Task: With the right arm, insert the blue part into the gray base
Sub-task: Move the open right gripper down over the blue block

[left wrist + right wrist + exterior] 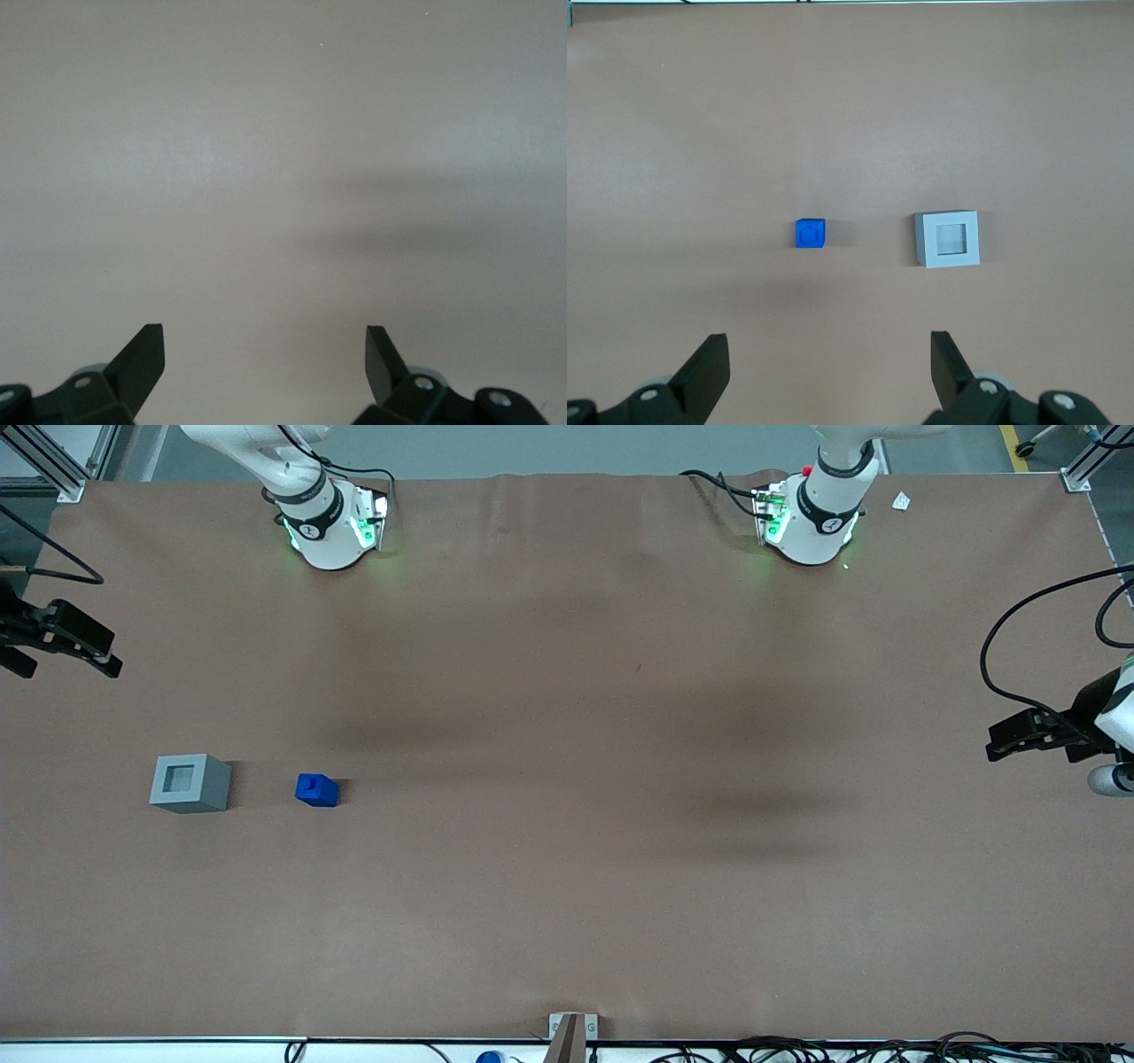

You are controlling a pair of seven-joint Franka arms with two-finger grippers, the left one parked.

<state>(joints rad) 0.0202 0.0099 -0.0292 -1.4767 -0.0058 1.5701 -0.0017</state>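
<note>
Nearest to the front camera, the blue part and the gray base stand on the brown counter at about the same depth. They are close to each other but not touching, and the gray base is the one more toward the working arm's end. The blue part sits upright with its stub on top, and the recess of the base is open and faces up.

Farther from the camera, the claw of the right arm hangs high above the counter, well apart from both blocks. Its fingers are spread wide and it carries nothing.

We think the pick-up is the first risk. The blue part is small, so if the claw descends off centre, one finger may push the part or tip it over instead of closing on it. A crooked hold would give trouble afterwards: we judge that a tilted part can catch on the rim of the recess. We also see nothing that fixes the gray base, so pressing on it sideways may slide it away.
</note>
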